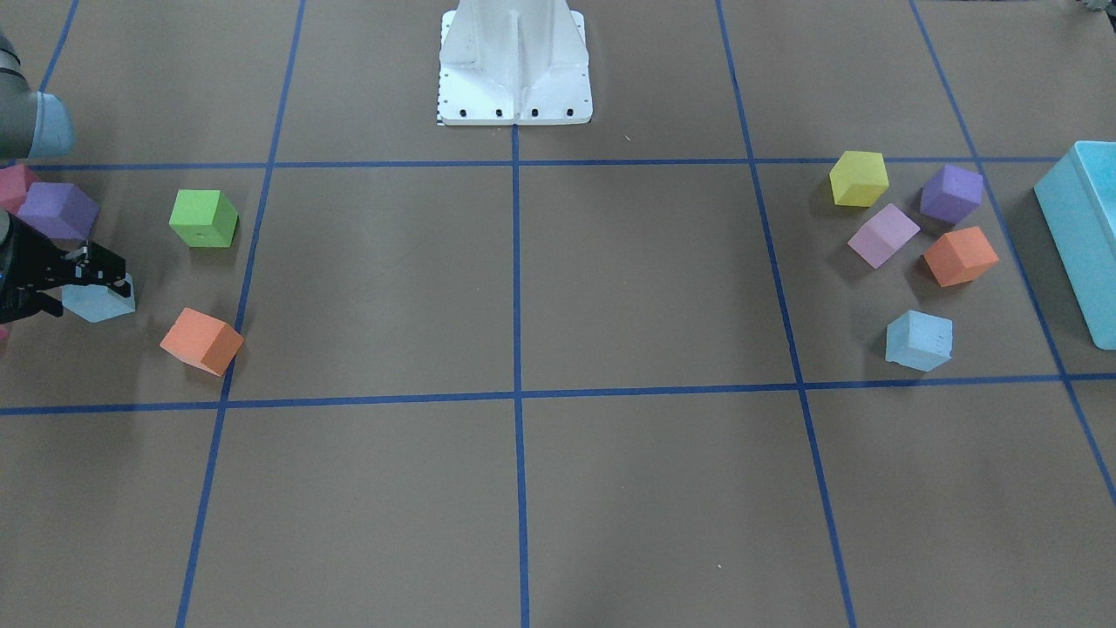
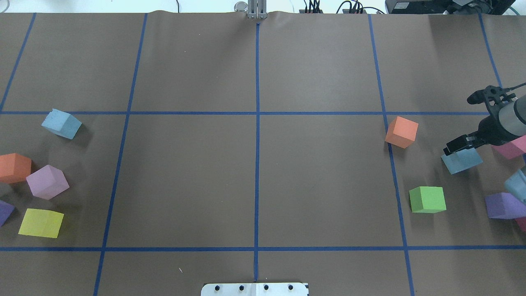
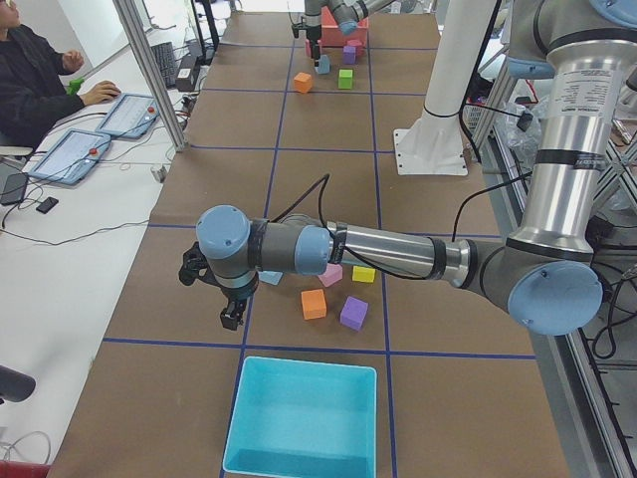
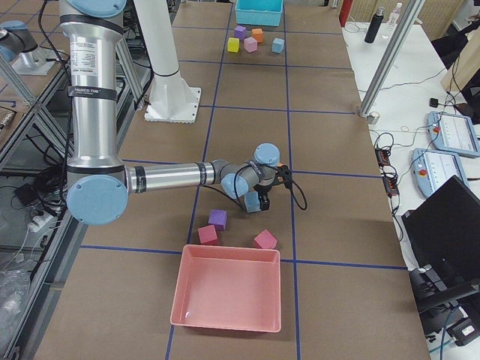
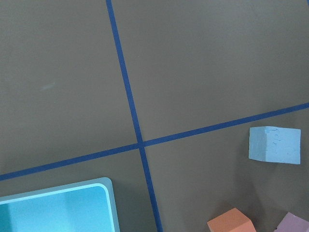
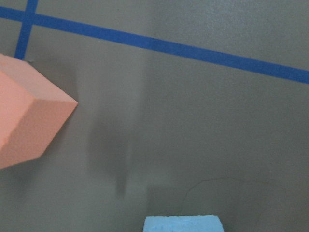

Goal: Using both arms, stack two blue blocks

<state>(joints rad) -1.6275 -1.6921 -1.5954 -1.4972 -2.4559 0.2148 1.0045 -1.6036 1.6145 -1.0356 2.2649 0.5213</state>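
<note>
The right arm point(image 4: 165, 176) reached low over the far right side of the tabletop point(image 2: 185, 176), and its hand point(image 2: 454, 146) sat right at the top of the plain blue block point(image 2: 463, 161). The fingers touched or nearly touched the block's upper edge. I cannot tell whether they were clamped on it or standing open around it. In the right wrist view only the block's top edge showed at the bottom of the picture. An orange block point(image 2: 402, 131) lay to its left near a blue tape line, a green block point(image 2: 427, 199) sat nearer the robot, and a pink block point(image 2: 511, 149) and a purple block point(image 2: 503, 205) lay close by at the right edge. The dotted blue block point(image 2: 61, 123) rested alone on the far left side, apart from a second orange block point(image 2: 14, 167), a lilac block point(image 2: 47, 181) and a yellow block point(image 2: 41, 223). The left arm point(image 3: 378, 251) stretched out above that group near the turquoise bin point(image 1: 1074, 244). Its hand point(image 3: 231, 317) hung above the tabletop, and I cannot tell whether it was open or closed.
</note>
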